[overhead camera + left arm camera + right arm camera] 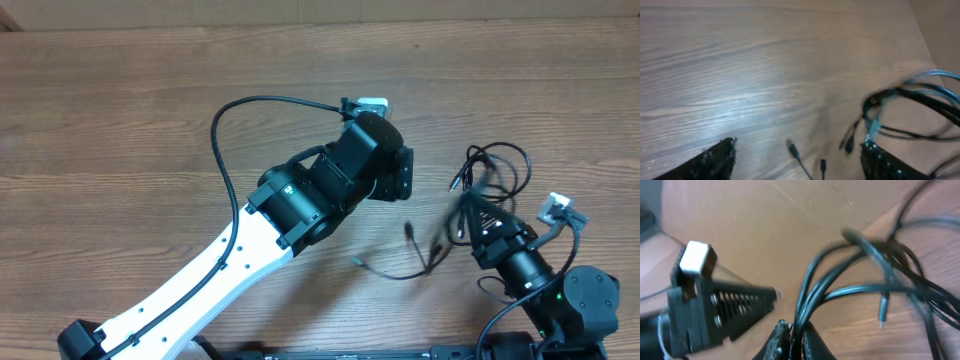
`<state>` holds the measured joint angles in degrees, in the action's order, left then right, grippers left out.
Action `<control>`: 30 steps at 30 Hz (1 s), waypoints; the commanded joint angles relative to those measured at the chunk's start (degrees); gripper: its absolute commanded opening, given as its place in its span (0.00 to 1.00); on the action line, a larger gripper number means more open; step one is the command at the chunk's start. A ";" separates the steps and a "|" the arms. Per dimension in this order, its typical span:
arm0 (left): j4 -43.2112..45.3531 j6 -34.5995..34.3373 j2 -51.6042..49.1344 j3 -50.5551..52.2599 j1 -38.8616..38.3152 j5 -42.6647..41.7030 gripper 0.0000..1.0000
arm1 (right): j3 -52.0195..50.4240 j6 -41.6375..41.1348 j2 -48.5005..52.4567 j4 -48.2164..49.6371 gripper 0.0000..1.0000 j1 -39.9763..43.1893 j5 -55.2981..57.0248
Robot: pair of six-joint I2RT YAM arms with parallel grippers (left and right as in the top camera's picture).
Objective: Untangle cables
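1. the cables (865,245) are found on the right side of the wooden table (120,110), in its near half, gathered into a tangled bunch of thin black loops.
2. the bunch is held up off the wood by the right gripper (792,336), which is placed at the near right of the scene and pointed toward the far left.
3. in the right wrist view several cords are seen pinched together between the tips of that gripper. its jaws are drawn nearly closed around them, and the cords fan out upward and to the right from the pinch.
4. a silver-tipped end (882,312) is seen hanging down from the bunch, clear of the gripper.
5. a loose strand (400,277) is trailed from the bunch to the left and lies on the wood in a shallow curve near the front edge.
6. small plug ends (794,150) are seen resting on the table in the left wrist view, just in front of the left gripper (799,145).
7. the left gripper is held over the middle of the table, to the left of the bunch and apart from it. its jaws are spread wide, one at each near corner of its own view, and nothing is gripped between them.
8. part of the bunch is blurred in both the overhead and left wrist views, so the exact crossing of the cords cannot be told.
9. a thicker black arm cable (225,170) is looped along the left arm, well apart from the thin cords.
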<state>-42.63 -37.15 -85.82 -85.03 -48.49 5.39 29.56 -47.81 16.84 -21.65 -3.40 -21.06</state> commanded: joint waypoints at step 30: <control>-17.33 14.19 -7.04 -1.33 2.08 8.74 1.00 | 0.42 -4.39 -0.02 -5.05 0.70 0.15 16.11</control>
<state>-59.79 -23.51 -88.42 -85.25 -47.77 11.46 29.56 -53.47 16.84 -26.65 -3.42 -6.04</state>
